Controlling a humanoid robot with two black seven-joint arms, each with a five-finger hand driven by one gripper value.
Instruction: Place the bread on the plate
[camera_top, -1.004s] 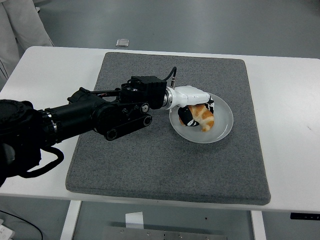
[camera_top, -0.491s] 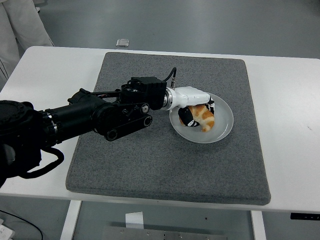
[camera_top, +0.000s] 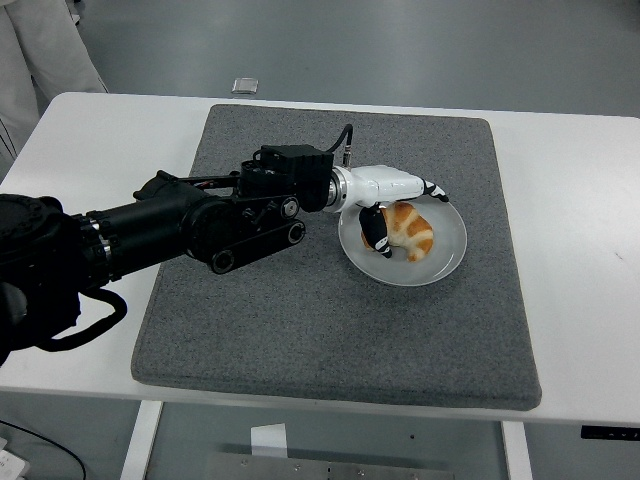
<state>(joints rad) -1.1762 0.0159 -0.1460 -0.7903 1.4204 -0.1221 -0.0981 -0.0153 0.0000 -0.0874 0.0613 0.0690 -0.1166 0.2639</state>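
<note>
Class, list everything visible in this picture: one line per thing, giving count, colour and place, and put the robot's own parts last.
Golden-brown croissant-shaped bread: one, lying in the plate.
Round white plate: one, on the mat's right half.
Grey felt mat: one, covering the table's middle.
White table: one, under everything.
Small pale square object: one, on the floor beyond the table.
Person's white garment: top left corner.
Left hand: one, white with black fingertips, fingers spread over the bread, on a black arm.

White table (camera_top: 590, 230) with grey mat (camera_top: 300, 320) on grey floor (camera_top: 400, 45).
</note>
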